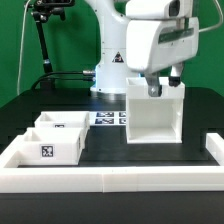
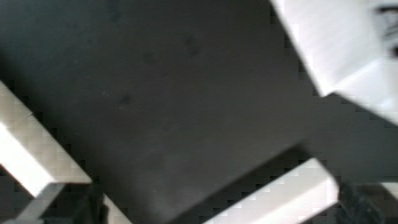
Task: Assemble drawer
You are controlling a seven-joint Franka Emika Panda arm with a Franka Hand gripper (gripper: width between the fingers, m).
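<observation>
Only the exterior view shows the layout. The drawer housing [image 1: 157,120], a tall white box with an open top, stands upright on the black desk [image 1: 110,150], toward the edge on the exterior view's right. The two trays sit well apart from it, near the front corner on the exterior view's left. The front tray [image 1: 52,146] carries a square tag on its face, and the rear tray [image 1: 62,122] sits just behind it. The marker board [image 1: 108,118] lies flat between the trays and the housing, nearer the far edge. A low white wall [image 1: 110,178] runs along the front edge.

The arm [image 1: 150,40] reaches down from the far edge, its wrist pointing downward. The gripper [image 1: 154,88] is above the desk in front of the housing. Its fingers are spread.

The wrist view is blurred. It shows mostly dark desk [image 2: 178,100] and a white surface [image 2: 347,45] at one corner, too unclear to identify.
</observation>
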